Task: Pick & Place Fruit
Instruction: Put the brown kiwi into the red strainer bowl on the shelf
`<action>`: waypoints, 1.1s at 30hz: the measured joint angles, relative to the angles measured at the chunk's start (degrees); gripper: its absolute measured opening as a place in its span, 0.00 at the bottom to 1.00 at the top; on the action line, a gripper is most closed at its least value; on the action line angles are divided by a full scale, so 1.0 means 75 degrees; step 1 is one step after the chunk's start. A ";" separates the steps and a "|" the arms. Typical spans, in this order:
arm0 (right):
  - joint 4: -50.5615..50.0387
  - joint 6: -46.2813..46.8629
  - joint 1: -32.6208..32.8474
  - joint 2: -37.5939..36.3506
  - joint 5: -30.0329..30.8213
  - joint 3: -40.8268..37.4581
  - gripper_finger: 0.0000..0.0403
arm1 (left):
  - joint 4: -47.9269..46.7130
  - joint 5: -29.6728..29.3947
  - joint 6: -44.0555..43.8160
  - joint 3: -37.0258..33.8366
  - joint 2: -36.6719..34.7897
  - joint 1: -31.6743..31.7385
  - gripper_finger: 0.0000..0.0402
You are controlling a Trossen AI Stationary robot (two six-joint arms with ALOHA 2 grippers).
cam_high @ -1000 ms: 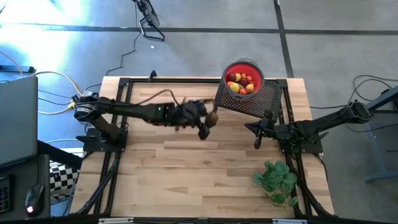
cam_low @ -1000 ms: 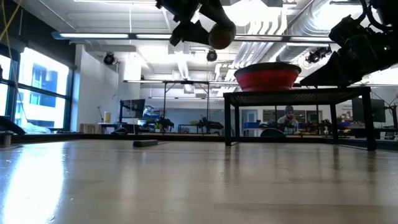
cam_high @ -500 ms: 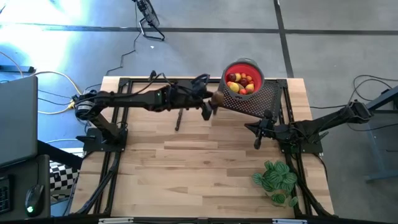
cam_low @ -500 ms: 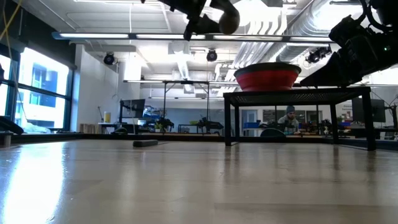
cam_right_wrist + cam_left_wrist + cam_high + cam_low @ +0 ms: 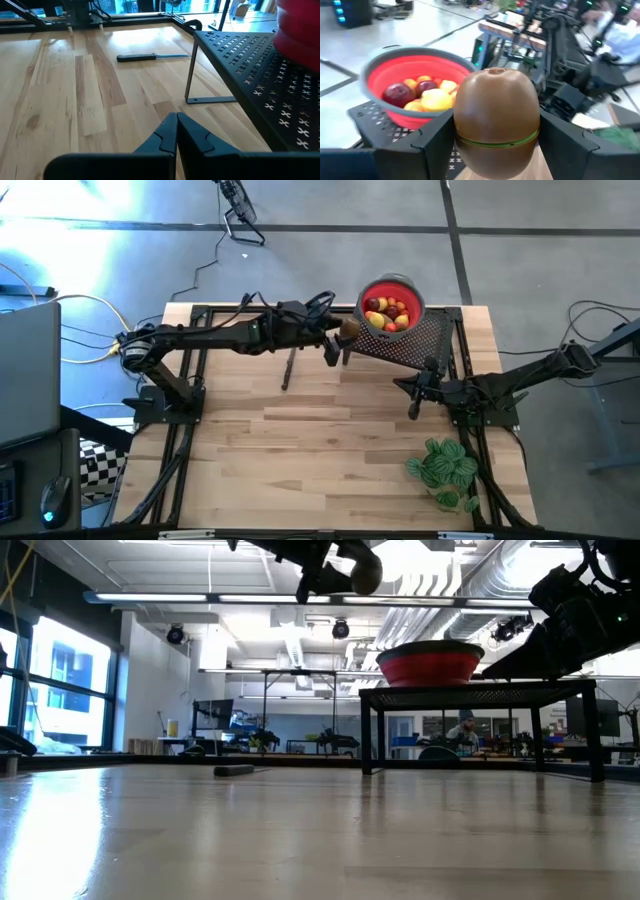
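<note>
Left gripper [image 5: 496,145] clamped on brown kiwi-like fruit [image 5: 496,120], one finger each side at mid-height, so it rides level for the drop. Held high in the air, upper centre of high view, just left of red bowl [image 5: 393,285]. Bowl up on black perforated rack [image 5: 420,345], already loaded with yellow and red fruit [image 5: 386,313], hence the lifted carry. Left arm stretched nearly flat across the upper table edge, wrist aimed at bowl. Right gripper [image 5: 176,131] fingers together, empty, parked low at right centre near the rack leg. Knife [image 5: 151,57] lying flat on table [image 5: 330,440].
</note>
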 joint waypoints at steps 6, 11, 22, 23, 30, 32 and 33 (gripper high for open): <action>0.0319 0.0029 0.0000 0.0003 -0.0076 0.0001 0.01 | 0.0025 0.0543 0.0125 0.0000 0.0000 0.0012 0.61; 0.1128 0.0020 0.0000 0.0000 -0.0271 0.0006 0.01 | 0.0028 0.0866 0.0172 0.0000 0.0000 0.0006 0.61; 0.1944 0.0000 0.0000 0.0000 -0.0579 0.0015 0.01 | 0.0200 0.1494 0.0691 0.0000 0.0000 0.0006 0.61; 0.1971 0.0000 0.0000 0.0000 -0.0659 0.0015 0.01 | 0.0275 0.1495 0.0692 0.0000 0.0000 0.0006 0.61; 0.2043 0.0000 0.0000 -0.0003 -0.0799 0.0015 0.01 | 0.0971 0.1496 0.0720 0.0000 0.0000 0.0009 0.61; 0.2040 -0.0023 0.0000 0.0000 -0.0799 0.0015 0.01 | 0.1048 0.1493 0.0751 0.0000 0.0000 0.0009 0.61; 0.2041 -0.0062 0.0000 -0.0003 -0.0800 0.0015 0.01 | 0.1048 0.1491 0.0746 0.0000 0.0000 0.0012 0.61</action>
